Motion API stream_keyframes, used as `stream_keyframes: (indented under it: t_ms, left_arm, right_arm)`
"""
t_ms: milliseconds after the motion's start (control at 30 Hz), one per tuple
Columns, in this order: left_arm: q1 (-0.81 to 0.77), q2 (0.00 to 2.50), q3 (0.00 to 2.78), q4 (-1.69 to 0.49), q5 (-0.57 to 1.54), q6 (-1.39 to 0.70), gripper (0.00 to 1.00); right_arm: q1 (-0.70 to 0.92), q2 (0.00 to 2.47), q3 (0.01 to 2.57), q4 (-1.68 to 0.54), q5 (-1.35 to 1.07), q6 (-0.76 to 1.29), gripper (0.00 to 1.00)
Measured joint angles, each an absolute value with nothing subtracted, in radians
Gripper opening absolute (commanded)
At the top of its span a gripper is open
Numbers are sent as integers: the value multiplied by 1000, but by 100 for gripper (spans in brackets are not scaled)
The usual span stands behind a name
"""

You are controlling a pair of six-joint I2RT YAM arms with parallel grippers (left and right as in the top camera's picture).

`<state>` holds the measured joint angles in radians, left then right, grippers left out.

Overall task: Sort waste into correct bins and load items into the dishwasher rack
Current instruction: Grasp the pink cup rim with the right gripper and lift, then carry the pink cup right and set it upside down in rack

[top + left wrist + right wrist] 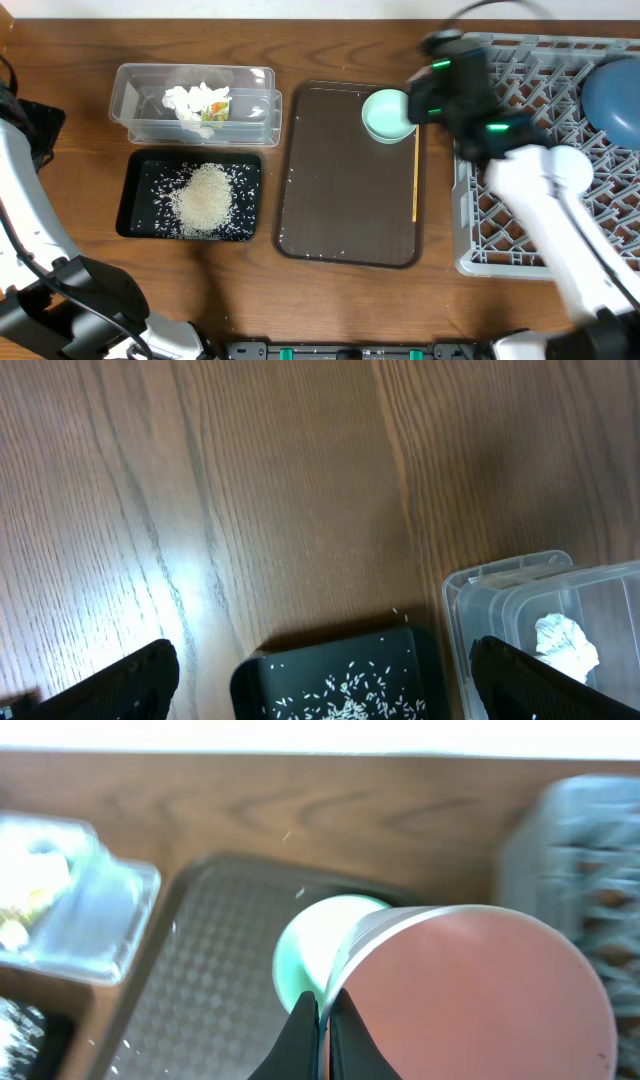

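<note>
Two black fingers of my right gripper (322,1020) pinched the rim of the small pink cup (470,990), with the mint green bowl (387,115) just behind it on the brown serving tray (340,220), near the thin wooden stick (415,175). My left gripper (322,660) hung with its jaws wide apart, holding nothing, to the left of the shallow black rectangular tray (135,195) of white rice grains (205,198). Crumpled white tissue (190,98) with a yellow-green scrap (215,112), its print too small to read, lay in the clear plastic tub (255,80). The large dark blue plate (612,95) sat in the grey lattice crate (545,70).
</note>
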<state>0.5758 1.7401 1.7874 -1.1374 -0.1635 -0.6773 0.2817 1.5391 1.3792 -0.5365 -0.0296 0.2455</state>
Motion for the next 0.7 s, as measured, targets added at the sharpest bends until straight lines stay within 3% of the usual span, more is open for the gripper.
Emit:
stream_keyframes:
  t_ms: [233, 467, 700]
  left_arm:
    - [576, 1740, 1787, -1137, -164, -677, 95]
    - [576, 1740, 1787, -1137, -164, -677, 95]
    - [576, 1740, 1787, -1137, -164, -677, 95]
  right_arm:
    - [-167, 1460, 1386, -698, -437, 252, 1]
    - [-515, 1466, 1363, -707, -818, 217, 1]
    - [-729, 1466, 1256, -625, -1038, 196, 1]
